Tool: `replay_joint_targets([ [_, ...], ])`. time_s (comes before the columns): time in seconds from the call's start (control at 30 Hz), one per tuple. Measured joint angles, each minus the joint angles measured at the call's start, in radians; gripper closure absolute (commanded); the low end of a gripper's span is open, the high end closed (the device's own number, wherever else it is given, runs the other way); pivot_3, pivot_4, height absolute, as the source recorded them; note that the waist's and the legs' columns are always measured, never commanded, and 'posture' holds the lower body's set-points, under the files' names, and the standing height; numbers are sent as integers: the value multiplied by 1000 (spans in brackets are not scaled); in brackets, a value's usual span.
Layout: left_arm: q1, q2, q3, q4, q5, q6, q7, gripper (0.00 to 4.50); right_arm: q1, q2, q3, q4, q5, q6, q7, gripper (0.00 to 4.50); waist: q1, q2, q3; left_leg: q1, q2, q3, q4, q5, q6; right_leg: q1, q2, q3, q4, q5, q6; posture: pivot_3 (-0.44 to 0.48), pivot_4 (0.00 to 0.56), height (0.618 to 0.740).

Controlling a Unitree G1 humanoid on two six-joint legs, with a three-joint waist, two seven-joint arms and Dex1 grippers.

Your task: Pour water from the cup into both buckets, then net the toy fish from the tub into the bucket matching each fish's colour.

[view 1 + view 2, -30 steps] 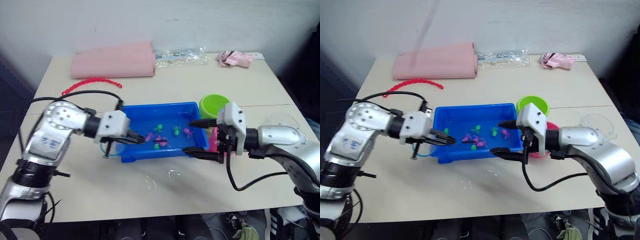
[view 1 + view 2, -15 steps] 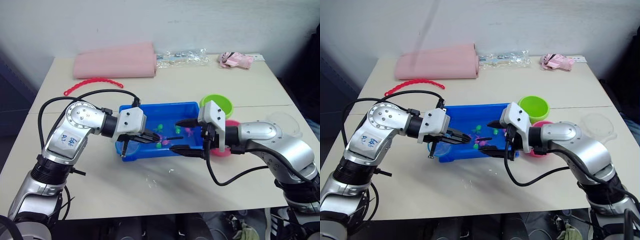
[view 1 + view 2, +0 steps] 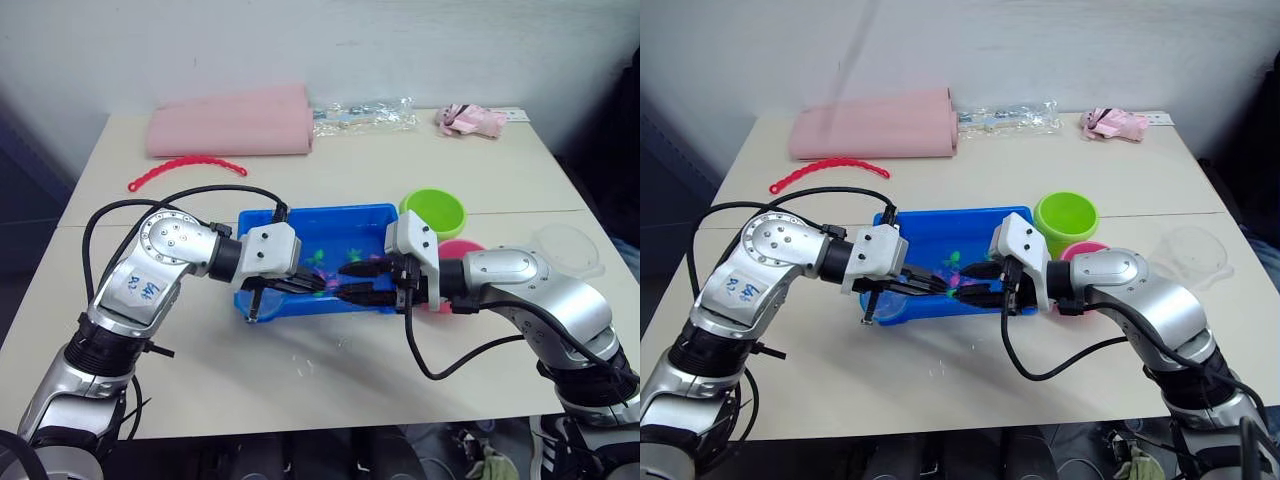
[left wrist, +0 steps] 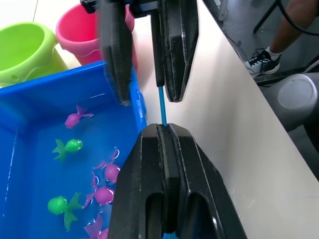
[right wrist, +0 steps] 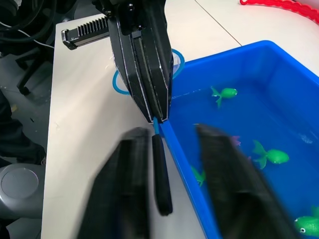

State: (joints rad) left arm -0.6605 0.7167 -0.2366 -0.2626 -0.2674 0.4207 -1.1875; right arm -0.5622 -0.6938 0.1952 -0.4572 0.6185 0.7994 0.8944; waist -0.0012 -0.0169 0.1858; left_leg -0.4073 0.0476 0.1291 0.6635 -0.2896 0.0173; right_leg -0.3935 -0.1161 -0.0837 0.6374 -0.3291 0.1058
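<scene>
While my left gripper [image 3: 300,284] clamps the net [image 5: 160,144] by its thin handle at the tub's [image 3: 310,218] near rim, my right gripper [image 3: 352,281] meets it with fingers spread either side of the handle. The tub sits toward the table's [image 3: 400,160] front, fish [image 4: 67,146] floating inside, and both buckets [image 3: 433,212] stand at its right end.

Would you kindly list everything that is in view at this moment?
tub: one, blue, table centre
toy fish: several, green and pink, in the tub
green bucket: one, beside the tub
pink bucket: one, next to the green one
cup: one, clear, table's right edge
net: one, blue rim, black handle
beaded strip: one, red, far left
roll: one, pink, far side
plastic bag: one, clear, far side
left gripper: shut on the net's handle
right gripper: open around that handle
</scene>
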Motion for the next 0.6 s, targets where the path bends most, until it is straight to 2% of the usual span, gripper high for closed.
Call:
replay_joint_targets([
  [0.17,1,0,-2,0,1,3,0,4500,0,0,0,-2,-1,8,7,4443,0,0,0,0,0,0,0,0,0,0,0,0,0,0,0,0,150,740],
  [0.3,9,-5,22,3,-22,-14,-1,3150,4,0,0,-1,-13,4,8,4500,0,0,0,0,0,0,0,0,0,0,0,0,0,0,0,0,150,740],
  [0.43,-12,-63,152,-7,-212,61,8,1330,23,0,-3,-3,-20,-22,17,4500,0,0,0,0,0,-1,1,0,0,0,0,0,0,0,0,0,150,740],
  [0.47,-37,-59,204,-3,-253,74,14,783,35,-4,-8,-5,-20,-31,23,4500,0,-1,0,0,0,-1,1,0,0,0,0,0,1,0,0,0,150,740],
  [0.53,-50,-31,268,8,-280,74,16,33,50,-22,-24,-9,-17,-34,33,4500,0,-1,0,0,0,0,1,0,0,0,0,0,1,0,0,0,150,740],
  [0.6,-34,15,338,50,-297,71,13,33,84,-73,-77,-11,-7,-26,42,4500,-2,0,0,1,0,0,1,0,0,0,0,0,1,0,0,0,150,740],
])
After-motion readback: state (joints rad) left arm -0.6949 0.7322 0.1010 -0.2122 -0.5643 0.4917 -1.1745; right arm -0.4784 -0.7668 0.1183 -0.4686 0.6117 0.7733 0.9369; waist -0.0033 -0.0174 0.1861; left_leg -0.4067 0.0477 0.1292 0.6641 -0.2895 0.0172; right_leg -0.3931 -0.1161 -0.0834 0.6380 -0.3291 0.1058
